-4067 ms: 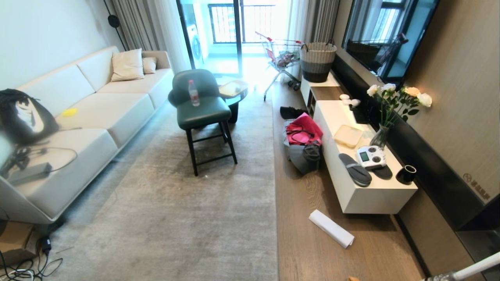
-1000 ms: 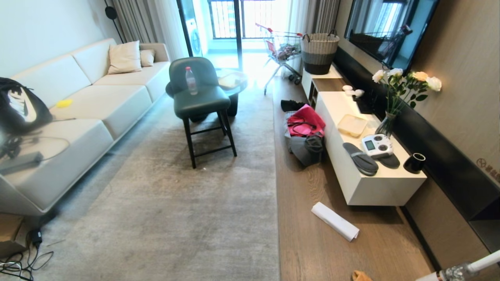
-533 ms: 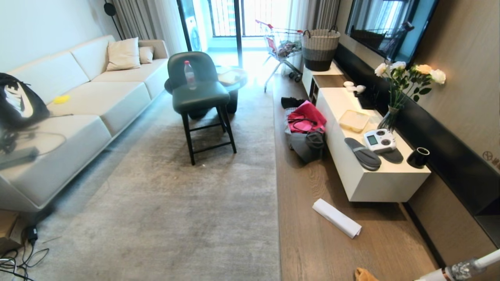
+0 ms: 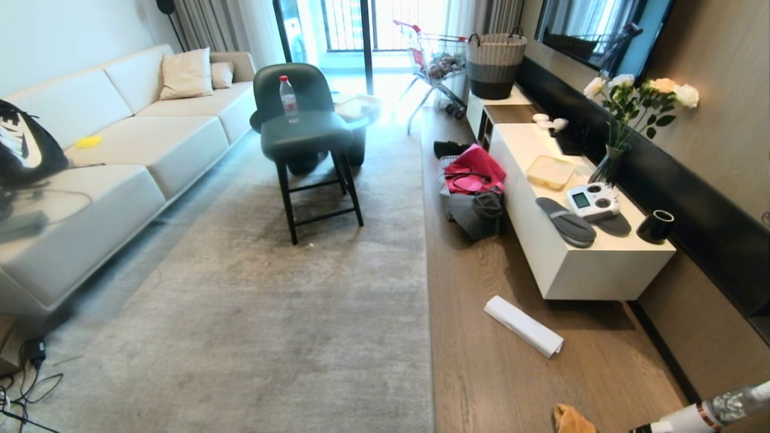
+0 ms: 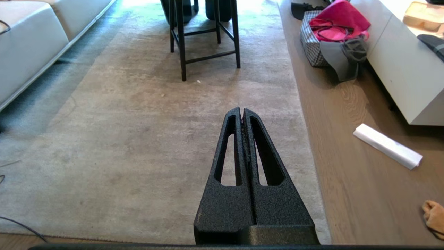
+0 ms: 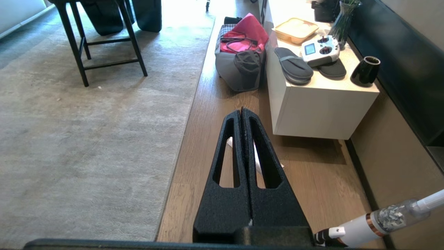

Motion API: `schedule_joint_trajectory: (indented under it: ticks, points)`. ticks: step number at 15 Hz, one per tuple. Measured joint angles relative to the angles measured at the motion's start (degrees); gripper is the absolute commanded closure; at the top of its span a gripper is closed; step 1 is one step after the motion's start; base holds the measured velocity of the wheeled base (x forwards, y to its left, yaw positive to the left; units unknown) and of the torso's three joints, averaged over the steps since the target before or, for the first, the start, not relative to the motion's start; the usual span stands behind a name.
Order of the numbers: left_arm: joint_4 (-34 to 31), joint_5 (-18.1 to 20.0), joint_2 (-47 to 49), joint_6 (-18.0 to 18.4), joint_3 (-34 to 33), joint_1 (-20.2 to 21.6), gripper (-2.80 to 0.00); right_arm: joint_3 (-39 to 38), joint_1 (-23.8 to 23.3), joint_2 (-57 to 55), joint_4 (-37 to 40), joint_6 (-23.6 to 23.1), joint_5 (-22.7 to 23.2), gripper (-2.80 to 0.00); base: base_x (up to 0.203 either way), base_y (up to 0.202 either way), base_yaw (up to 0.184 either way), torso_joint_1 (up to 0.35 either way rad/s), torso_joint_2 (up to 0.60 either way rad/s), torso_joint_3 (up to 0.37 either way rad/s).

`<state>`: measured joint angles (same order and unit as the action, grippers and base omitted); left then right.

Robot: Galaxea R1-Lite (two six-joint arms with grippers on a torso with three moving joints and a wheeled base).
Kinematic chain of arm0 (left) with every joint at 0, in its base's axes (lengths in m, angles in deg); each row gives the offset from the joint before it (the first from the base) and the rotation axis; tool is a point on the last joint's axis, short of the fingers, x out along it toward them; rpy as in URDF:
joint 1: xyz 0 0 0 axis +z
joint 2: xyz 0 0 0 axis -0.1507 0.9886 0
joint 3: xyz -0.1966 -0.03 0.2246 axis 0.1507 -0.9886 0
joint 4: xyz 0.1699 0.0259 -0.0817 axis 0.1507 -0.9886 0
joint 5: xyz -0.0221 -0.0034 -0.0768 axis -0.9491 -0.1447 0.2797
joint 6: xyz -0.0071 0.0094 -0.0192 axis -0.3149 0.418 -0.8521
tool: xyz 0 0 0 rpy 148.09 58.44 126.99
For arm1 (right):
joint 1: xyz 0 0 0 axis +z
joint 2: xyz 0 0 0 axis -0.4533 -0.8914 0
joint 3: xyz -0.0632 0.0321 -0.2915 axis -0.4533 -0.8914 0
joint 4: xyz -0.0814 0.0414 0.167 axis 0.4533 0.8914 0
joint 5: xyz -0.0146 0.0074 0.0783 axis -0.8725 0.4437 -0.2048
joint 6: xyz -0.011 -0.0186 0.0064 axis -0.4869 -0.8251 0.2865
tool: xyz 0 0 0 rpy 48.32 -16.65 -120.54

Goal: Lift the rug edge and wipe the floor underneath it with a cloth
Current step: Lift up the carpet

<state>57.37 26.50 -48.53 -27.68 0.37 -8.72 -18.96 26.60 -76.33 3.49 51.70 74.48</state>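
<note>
Approach step: you're facing the rug edge [image 4: 424,288], both pincers, left pincer [image 5: 241,113] and right pincer [image 6: 241,114], clenched, gripping nothing. Next you're needing the cloth [image 4: 571,419] off the floor [image 4: 481,373].

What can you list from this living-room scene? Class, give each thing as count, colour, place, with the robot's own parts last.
rug: one, pale grey, middle of floor
floor: brown wood planks, right of rug
cloth: one, orange-tan, on floor near bottom edge
paper roll: one, white, on floor by cabinet
sofa: one, cream, left
chair: one, dark green, on rug
bottle: one, clear, red cap, on chair
cabinet: one, white, right
bag: one, pink, on floor beside cabinet
flowers: one bunch, white and peach, on cabinet
left gripper: black, shut, over rug
right gripper: black, shut, over floor
</note>
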Motion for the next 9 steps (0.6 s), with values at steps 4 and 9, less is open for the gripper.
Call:
schedule_joint_trajectory:
  ticks: [4,9]
  points:
    - [0.0,0.0,0.0,0.0,0.0,0.0,0.0,0.0,0.0,0.0,0.0,0.1,0.0,0.0,0.0,0.0,0.0,-0.134,0.5,0.36]
    - [0.0,0.0,0.0,0.0,0.0,0.0,0.0,0.0,0.0,0.0,0.0,0.1,0.0,0.0,0.0,0.0,0.0,-0.092,0.47,0.379]
